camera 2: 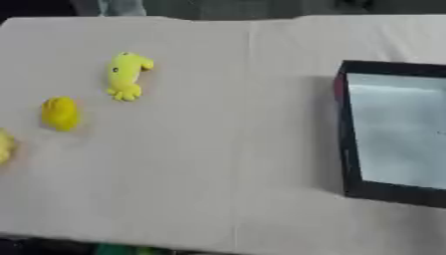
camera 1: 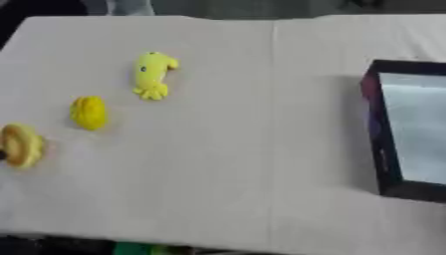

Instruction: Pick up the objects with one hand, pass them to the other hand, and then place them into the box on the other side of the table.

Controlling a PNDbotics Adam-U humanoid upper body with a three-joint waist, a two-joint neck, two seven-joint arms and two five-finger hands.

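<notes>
Neither of your hands shows in view. Three yellow objects lie on the table's (camera 1: 226,149) left: squid-like toy (camera 1: 153,74), round lump (camera 1: 89,112), ring-shaped piece (camera 1: 21,145). The box (camera 2: 350,149) sits far right.

Three yellow toys lie on the table's left: a squid-shaped plush (camera 1: 153,74), a round lump (camera 1: 89,112), a ring-like piece (camera 1: 21,145). A dark box (camera 2: 348,149) sits open at right.
</notes>
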